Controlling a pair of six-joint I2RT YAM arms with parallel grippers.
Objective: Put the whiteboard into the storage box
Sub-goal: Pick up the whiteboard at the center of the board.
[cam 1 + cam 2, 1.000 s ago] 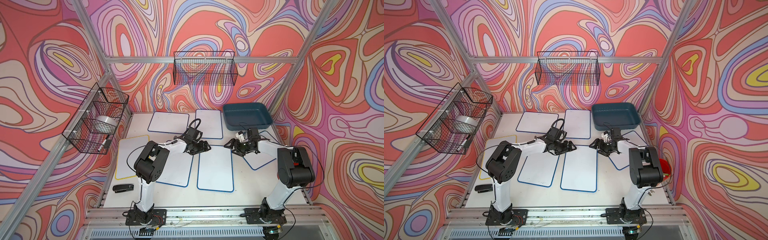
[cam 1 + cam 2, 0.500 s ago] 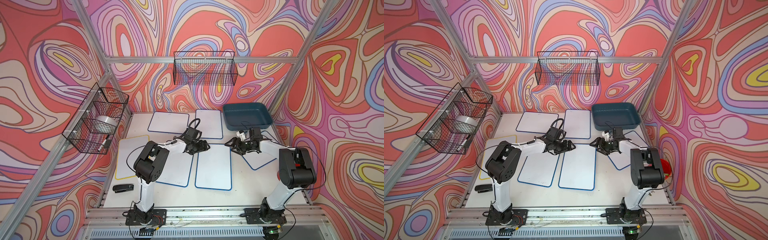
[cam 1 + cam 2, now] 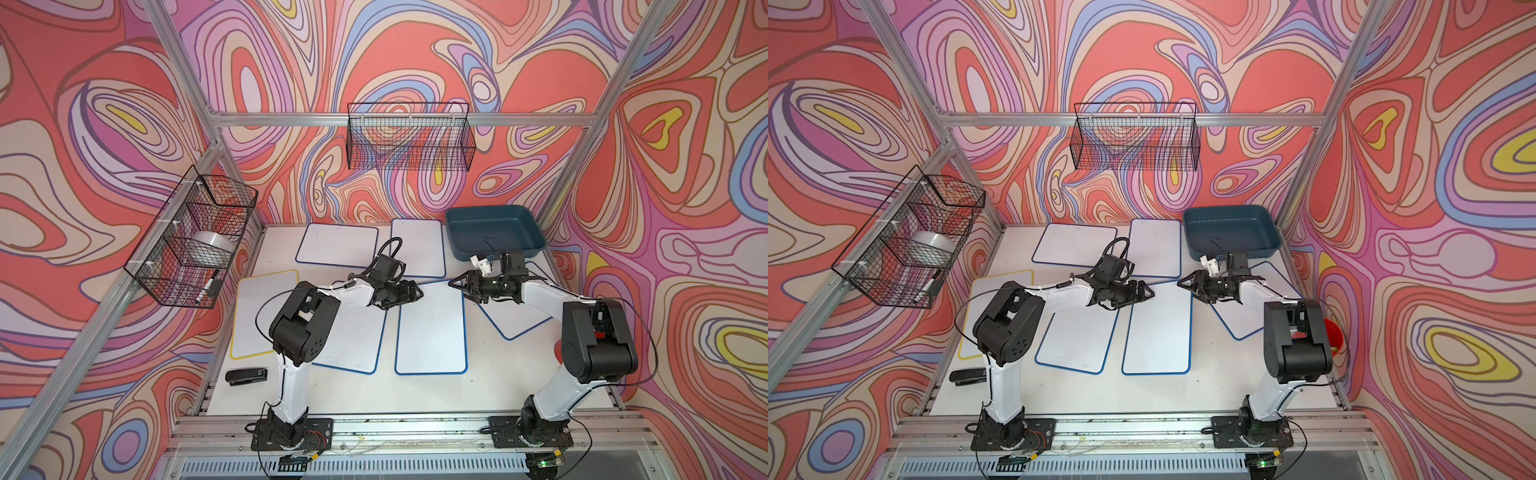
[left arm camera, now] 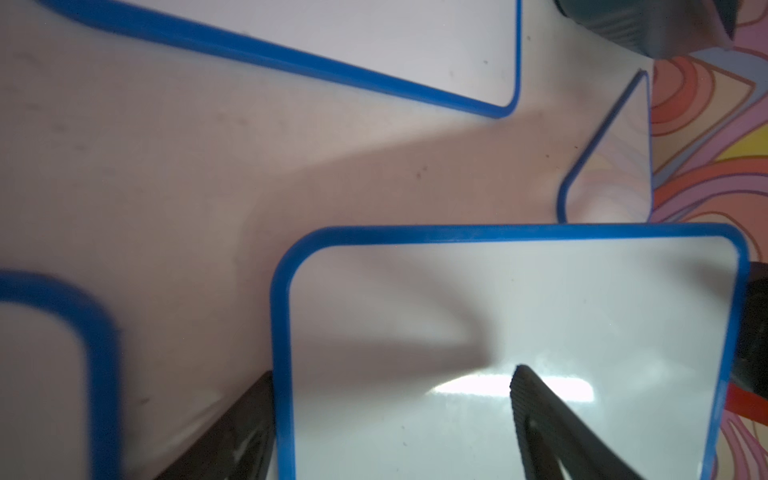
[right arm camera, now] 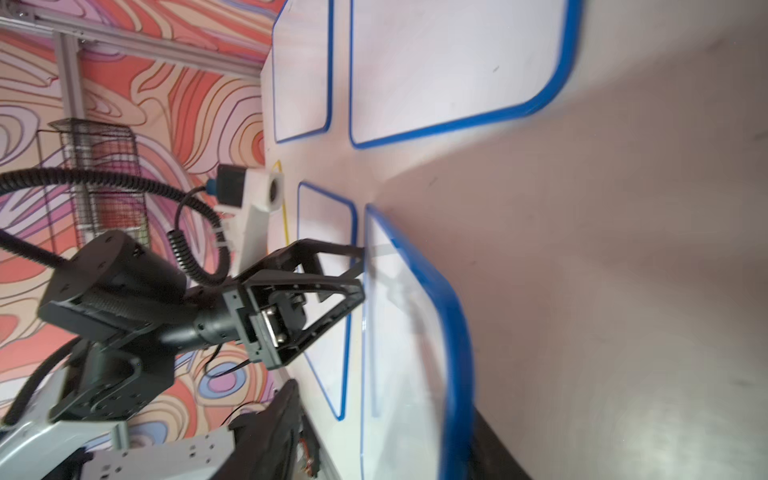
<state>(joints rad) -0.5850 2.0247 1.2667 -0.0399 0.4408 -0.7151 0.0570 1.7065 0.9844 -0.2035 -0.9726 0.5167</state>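
A blue-framed whiteboard [image 3: 430, 328] is tilted up over the middle of the table in both top views [image 3: 1158, 328]. My left gripper [image 3: 417, 293] is at its far left corner and open. In the left wrist view the left gripper [image 4: 394, 371] has one finger beside the blue edge and one over the white face. My right gripper [image 3: 455, 286] is at the far right corner. In the right wrist view the right gripper [image 5: 384, 403] straddles the board's blue edge [image 5: 457, 353] with a gap left, so it is open. The teal storage box [image 3: 490, 226] stands empty at the far right.
Several other whiteboards lie around: two at the back [image 3: 336, 245] [image 3: 417, 247], one under my left arm [image 3: 353, 340], a yellow-framed one [image 3: 257, 316], one on the right [image 3: 515, 316]. A black stapler [image 3: 245, 376] sits front left. Wire baskets [image 3: 409, 137] [image 3: 191, 237] hang on the walls. A red cup [image 3: 1335, 336] stands by the right arm.
My right gripper has moved up at the board's far right corner and its jaws have narrowed. The board has shifted slightly. The left gripper has hardly moved.
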